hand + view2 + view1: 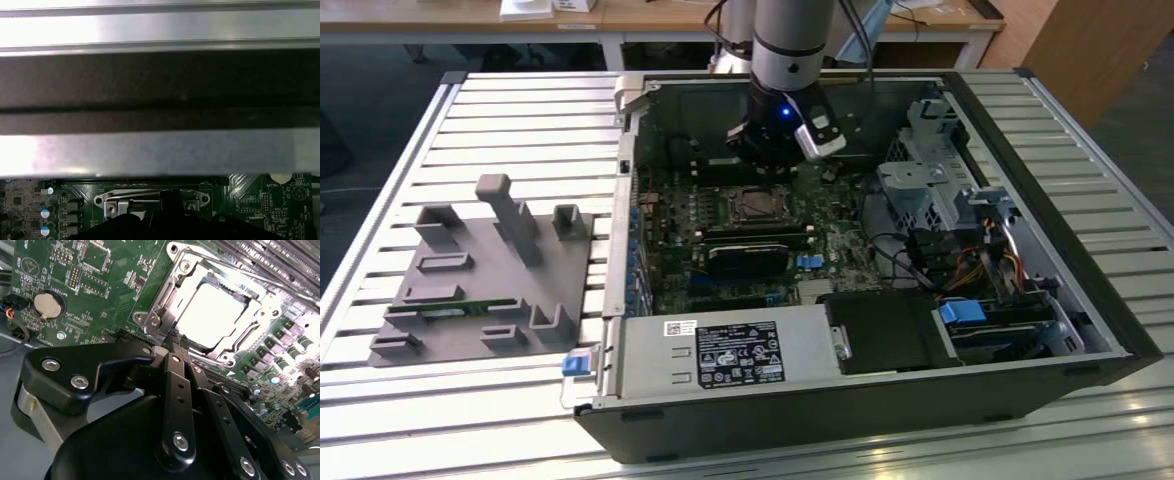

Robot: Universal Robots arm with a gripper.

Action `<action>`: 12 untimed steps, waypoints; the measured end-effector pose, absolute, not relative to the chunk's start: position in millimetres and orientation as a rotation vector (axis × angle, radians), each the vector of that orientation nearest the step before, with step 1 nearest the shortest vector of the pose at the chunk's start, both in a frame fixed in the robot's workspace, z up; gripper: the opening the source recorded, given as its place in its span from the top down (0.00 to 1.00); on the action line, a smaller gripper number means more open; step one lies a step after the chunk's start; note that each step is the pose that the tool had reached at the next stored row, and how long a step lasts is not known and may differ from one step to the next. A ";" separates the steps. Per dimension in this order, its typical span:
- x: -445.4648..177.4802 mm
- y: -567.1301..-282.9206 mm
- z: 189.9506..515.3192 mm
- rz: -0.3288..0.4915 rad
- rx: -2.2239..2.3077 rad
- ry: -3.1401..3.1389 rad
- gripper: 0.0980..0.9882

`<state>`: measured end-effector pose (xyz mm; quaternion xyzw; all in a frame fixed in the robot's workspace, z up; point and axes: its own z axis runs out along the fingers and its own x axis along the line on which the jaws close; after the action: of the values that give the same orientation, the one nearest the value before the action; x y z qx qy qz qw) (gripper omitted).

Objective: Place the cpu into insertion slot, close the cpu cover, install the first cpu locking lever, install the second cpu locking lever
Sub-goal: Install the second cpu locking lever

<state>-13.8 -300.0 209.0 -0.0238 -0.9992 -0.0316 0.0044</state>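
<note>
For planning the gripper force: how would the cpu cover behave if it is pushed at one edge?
The cpu cover looks like thin metal plate, so probably stiff and light. It lies flat around the cpu, so it likely would not tip. Its shiny surface may let the gripper slip.

I stand over a big table [480, 110] made of long silver metal slats with dark gaps between them. An open black computer box [1067, 250] lies flat on it. A grey plastic holder block [480, 290] with tall pegs and small slots sits beside the box, toward the exterior view's left. Behind my table there is a long wooden desk [654, 18] with pale legs. Some white papers [527, 8] lie on that desk. A brown wooden cabinet [1094, 40] stands in the far corner at the exterior view's right. The floor [374, 70] beneath the desk looks dark. Bright light shines on the silver slats.
</note>
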 end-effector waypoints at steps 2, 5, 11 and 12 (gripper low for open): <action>-13.8 -302.0 209.0 -0.099 -0.075 -3.130 0.99; -13.8 -305.7 209.0 -0.099 -0.075 -3.130 0.99; -13.8 -311.7 208.7 -0.099 -0.075 -3.130 0.99; -13.8 -312.7 208.7 -0.099 -0.075 -3.130 0.99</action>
<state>-13.8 -312.7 208.7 -0.0239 -0.9992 -0.0316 0.0044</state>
